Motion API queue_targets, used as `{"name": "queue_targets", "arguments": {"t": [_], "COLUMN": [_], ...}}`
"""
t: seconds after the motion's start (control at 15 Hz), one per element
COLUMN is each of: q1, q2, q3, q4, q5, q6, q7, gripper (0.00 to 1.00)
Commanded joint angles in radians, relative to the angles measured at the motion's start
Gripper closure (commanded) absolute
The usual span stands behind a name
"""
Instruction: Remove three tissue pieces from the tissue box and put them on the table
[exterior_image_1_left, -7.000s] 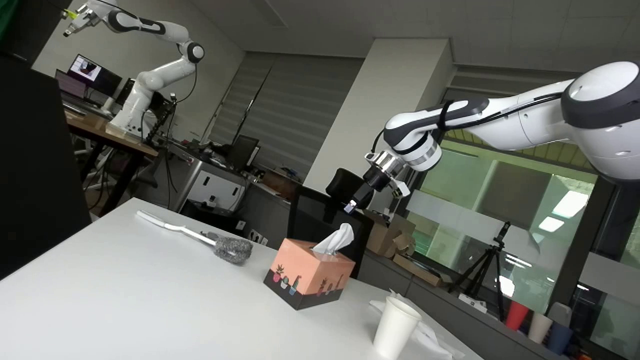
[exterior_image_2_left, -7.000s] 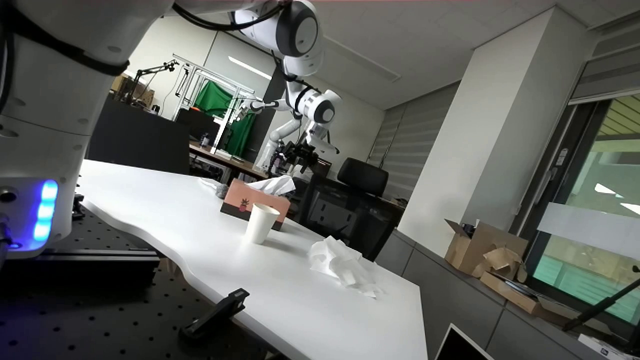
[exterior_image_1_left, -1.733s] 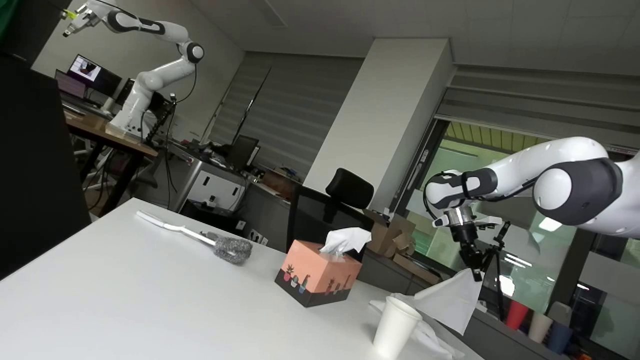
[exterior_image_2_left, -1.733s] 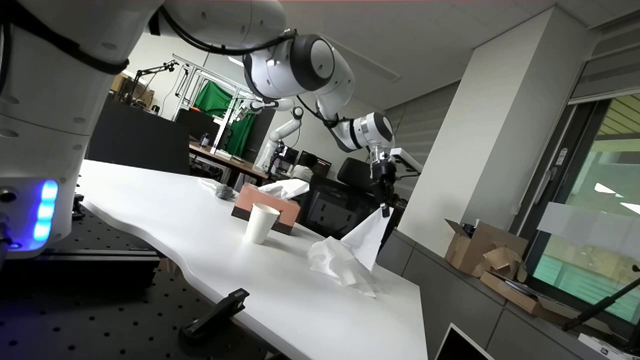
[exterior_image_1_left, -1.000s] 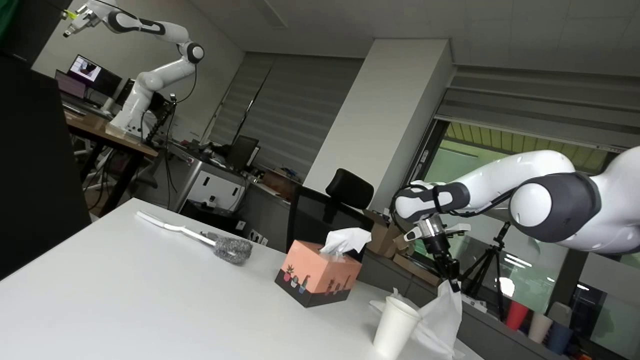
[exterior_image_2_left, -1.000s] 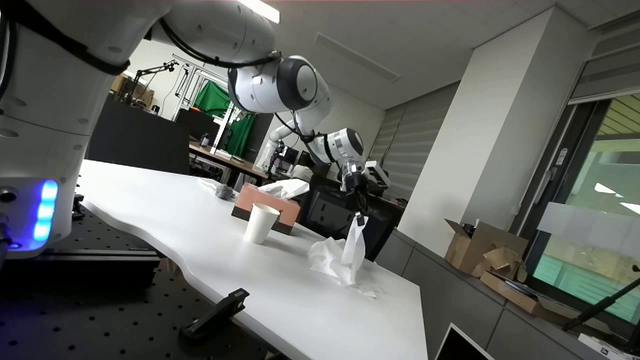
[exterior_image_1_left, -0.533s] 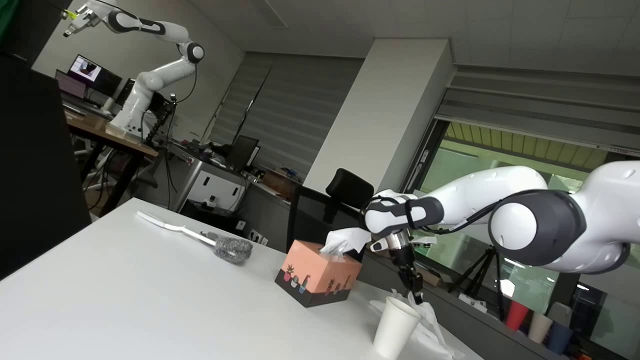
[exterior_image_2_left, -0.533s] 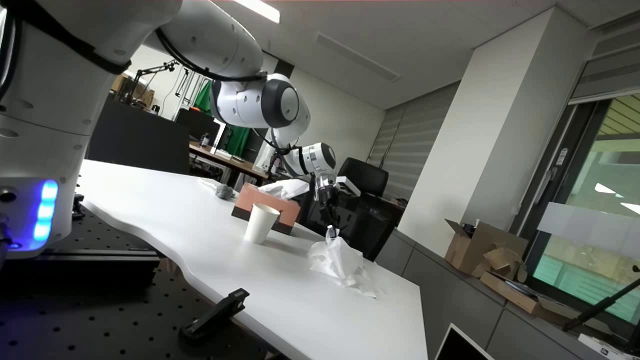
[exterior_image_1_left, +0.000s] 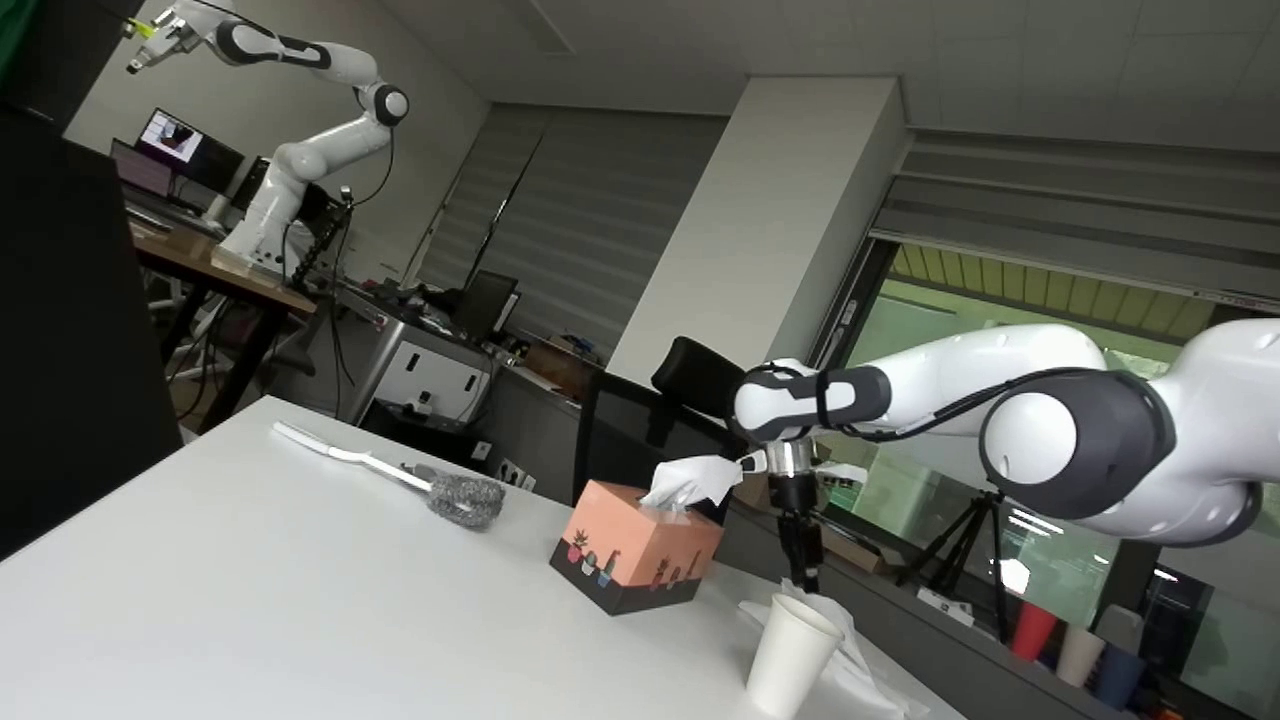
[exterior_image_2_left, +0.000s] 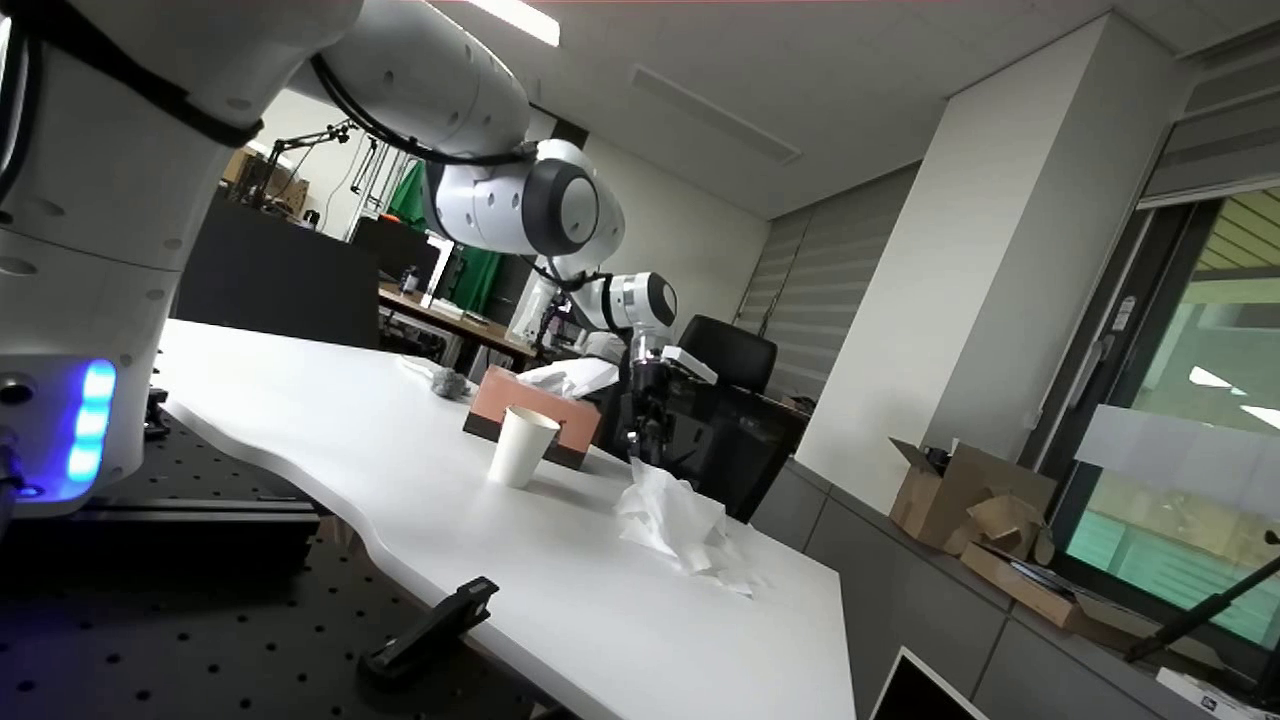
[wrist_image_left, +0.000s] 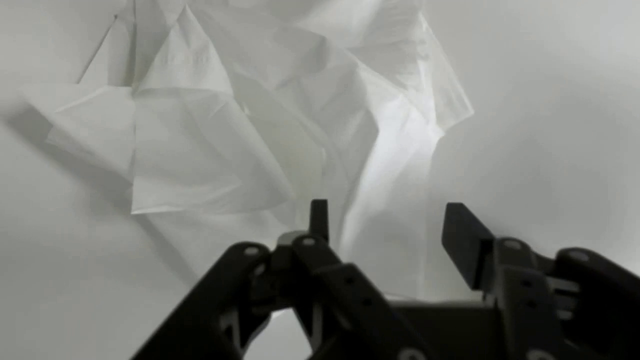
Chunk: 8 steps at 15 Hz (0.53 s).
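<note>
"What's the gripper doing?"

"It stands spread apart over the tissues, which lie crumpled on the table, near the cup. I'd call this the letting-go step."

"Are there three?"

"Can't tell; they overlap."

"And next?"

"Lift straight up without snagging them. If short, go for the tissue box, also near the cup, where another sheet pokes out."

In both exterior views, tissue pieces lie right of the tissue box.
</note>
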Motion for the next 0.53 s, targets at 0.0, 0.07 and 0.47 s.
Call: {"name": "queue_targets", "arguments": {"t": [0.0,0.07,0.47], "q1": [-0.034,-0.041,-0.075], "q2": [-0.092,-0.112,-0.206], "q3": [0.052,0.063,0.164], "q4": [-0.006,-0.005,-0.01], "q5": [0.09,0.118,0.282], "q6": [-0.039,-0.041,-0.054], "q7": [0.071,0.085,0.06], "gripper": [0.06,0.02,0.0]}}
